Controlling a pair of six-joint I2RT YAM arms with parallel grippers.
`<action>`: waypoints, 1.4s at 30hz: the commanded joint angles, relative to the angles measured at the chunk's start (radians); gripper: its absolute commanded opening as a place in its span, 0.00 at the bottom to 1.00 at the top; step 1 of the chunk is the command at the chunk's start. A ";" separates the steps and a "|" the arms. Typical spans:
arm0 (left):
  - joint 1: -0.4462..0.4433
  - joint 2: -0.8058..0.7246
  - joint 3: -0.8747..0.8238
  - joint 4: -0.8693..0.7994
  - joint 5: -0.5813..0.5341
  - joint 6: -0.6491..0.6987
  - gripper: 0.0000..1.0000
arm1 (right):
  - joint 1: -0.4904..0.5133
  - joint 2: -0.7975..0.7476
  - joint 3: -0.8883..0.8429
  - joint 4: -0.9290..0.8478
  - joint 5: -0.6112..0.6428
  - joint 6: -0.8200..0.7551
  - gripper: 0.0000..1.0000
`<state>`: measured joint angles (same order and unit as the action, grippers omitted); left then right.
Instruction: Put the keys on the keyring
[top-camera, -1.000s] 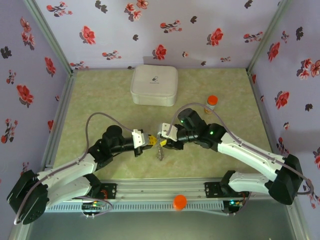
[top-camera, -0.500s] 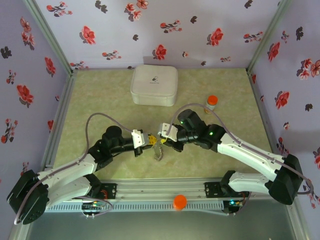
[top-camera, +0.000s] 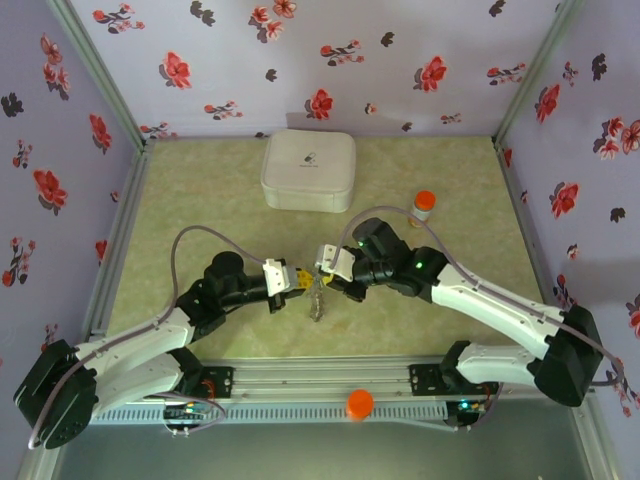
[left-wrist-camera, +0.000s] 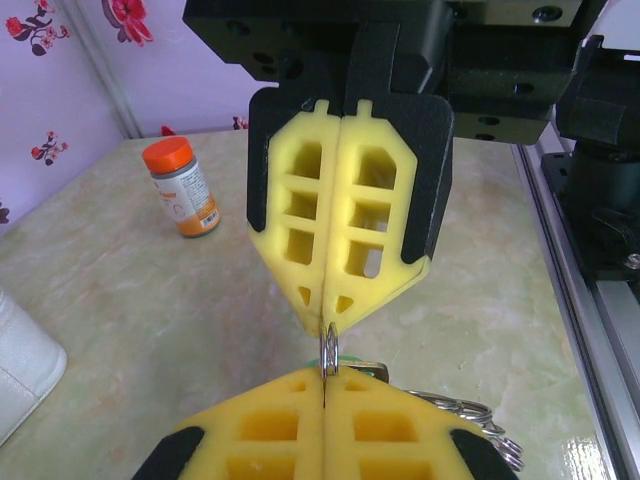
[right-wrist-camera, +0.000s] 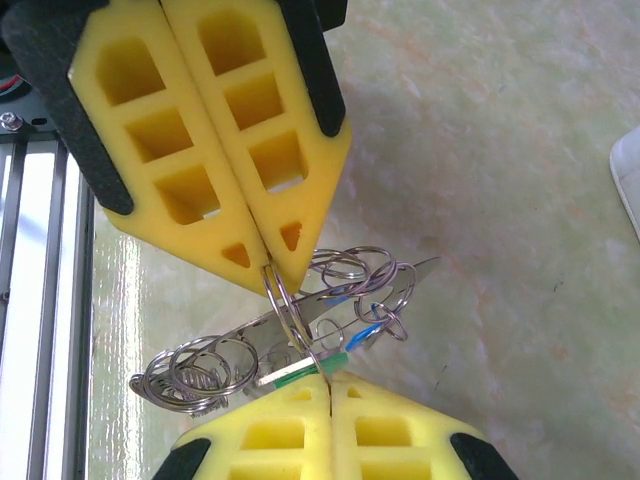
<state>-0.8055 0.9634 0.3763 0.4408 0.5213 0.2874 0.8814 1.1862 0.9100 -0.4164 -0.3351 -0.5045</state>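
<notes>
The thin silver wire keyring (right-wrist-camera: 290, 318) is sitting right between the two tool tips, over the front middle of the pale green marbled desk (top-camera: 200, 200). The keys (right-wrist-camera: 322, 305), slim silver blades with one blue mark and one green mark, are hanging tangled in a bunch of small silver loops (right-wrist-camera: 195, 368) below it. The left tool (right-wrist-camera: 275, 268) is fully closed, its yellow pads pinching the ring from one side. The right tool (right-wrist-camera: 330, 388) is fully closed too, nipping what looks like the same ring from the other side.

Here is the danger: both tools are holding a thin wire by their very tips. If the arms pull or twist unevenly, the ring could be slipping out or bending, and the whole bunch could be dropping to the desk. The tips are also nearly touching, so a small push inward could be knocking them together. I'm judging the threading as not yet settled; whether either key is riding on that ring, I cannot tell.

The right wrist view is giving us the tangle and the colour marks. The left wrist view is showing the ring edge-on as a sliver in the seam, plus the orange-capped bottle (left-wrist-camera: 183, 187). The overhead view is showing both arms meeting nose to nose, with the white rounded square case (top-camera: 308, 170) well apart at the back.
</notes>
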 joint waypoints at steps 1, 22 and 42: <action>-0.004 -0.015 0.001 0.051 0.008 -0.011 0.00 | -0.009 0.026 0.020 -0.015 0.021 0.001 0.00; -0.004 -0.010 -0.005 0.081 0.010 -0.023 0.00 | -0.013 -0.027 -0.011 0.073 -0.093 0.035 0.26; -0.004 -0.007 -0.005 0.090 0.007 -0.036 0.00 | -0.013 0.010 -0.019 0.112 -0.134 0.067 0.00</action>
<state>-0.8051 0.9634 0.3748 0.4644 0.5133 0.2638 0.8703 1.1866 0.8982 -0.3347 -0.4339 -0.4591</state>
